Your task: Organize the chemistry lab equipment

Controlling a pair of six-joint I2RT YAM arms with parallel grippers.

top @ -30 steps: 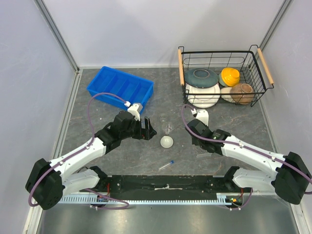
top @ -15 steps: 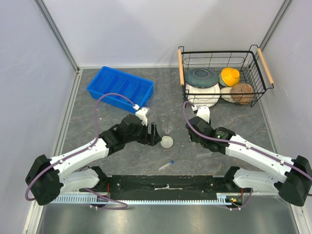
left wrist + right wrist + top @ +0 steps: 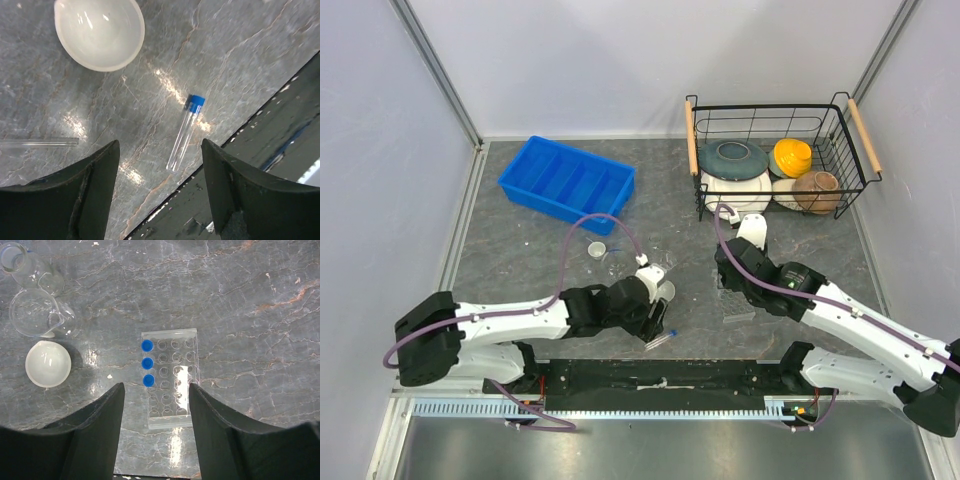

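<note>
My left gripper (image 3: pixel 655 322) is open and hangs low over a loose blue-capped clear tube (image 3: pixel 186 132), which lies flat near the table's front edge (image 3: pixel 661 338). The tube is ahead of the open fingers, not between them. The white round dish (image 3: pixel 100 32) sits just beyond it. My right gripper (image 3: pixel 156 390) is open above the clear tube rack (image 3: pixel 172 390), which holds three blue-capped tubes (image 3: pixel 146 363) in its left column. A glass beaker (image 3: pixel 35 312) and a flask (image 3: pixel 25 265) stand to the rack's left. A tiny white cup (image 3: pixel 596 250) stands on the table.
A blue divided tray (image 3: pixel 567 180) sits at the back left. A black wire basket (image 3: pixel 770 108) with ceramic bowls and plates is at the back right. A thin clear rod (image 3: pixel 37 143) lies left of the loose tube. The black base rail (image 3: pixel 650 378) runs along the near edge.
My left arm has swung from beside the beakers toward the near edge, over the loose tube, uncovering the tiny white cup. My right gripper has shifted slightly back and right.
</note>
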